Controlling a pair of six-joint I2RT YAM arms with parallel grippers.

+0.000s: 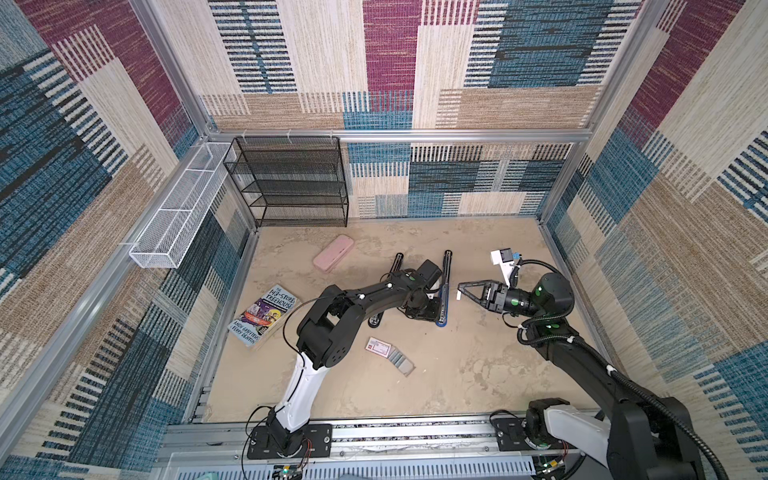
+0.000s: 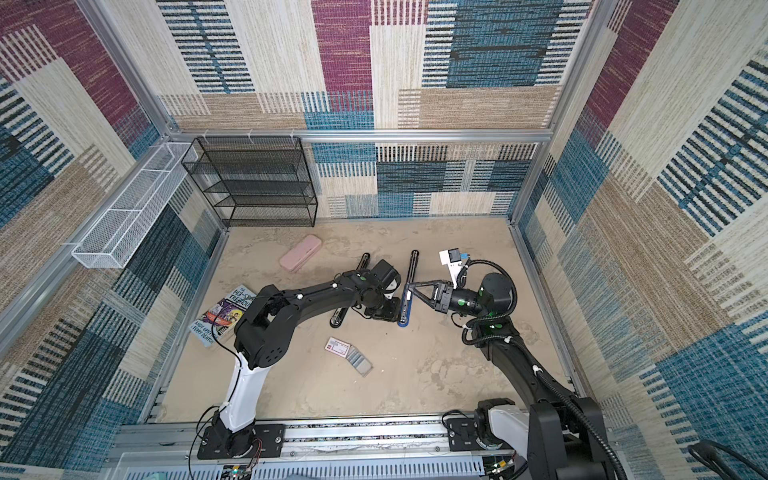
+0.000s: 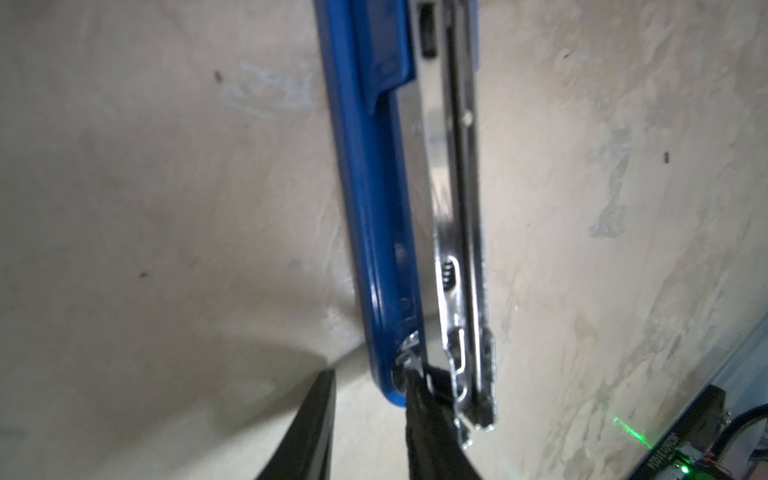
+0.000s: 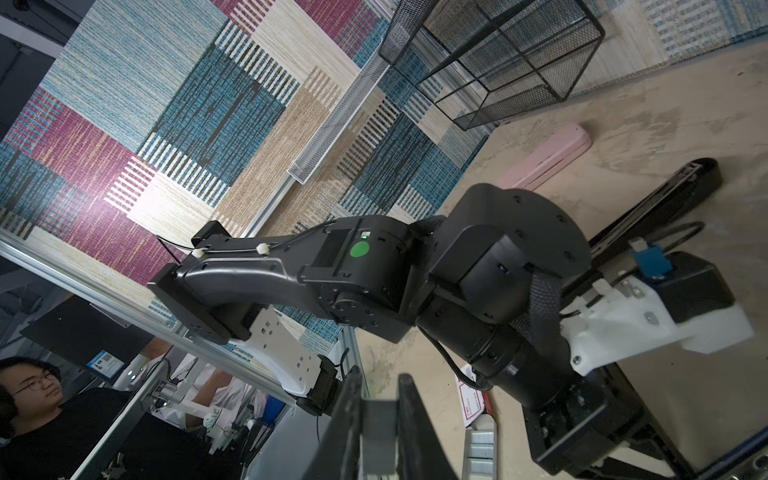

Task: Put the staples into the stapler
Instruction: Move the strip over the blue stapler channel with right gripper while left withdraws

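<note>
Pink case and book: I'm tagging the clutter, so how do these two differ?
The case is plain pink with rounded ends; the book has a busy printed cover and square corners. In both top views the case lies further back, near the black shelf; the book sits at the left edge of the table. Both lie flat.

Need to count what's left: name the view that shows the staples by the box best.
Both top views: the staples lie whole and unobstructed on the table, next to their box. The right wrist view shows them only in part, cropped at the picture's edge. The left wrist view shows only the stapler.
</note>
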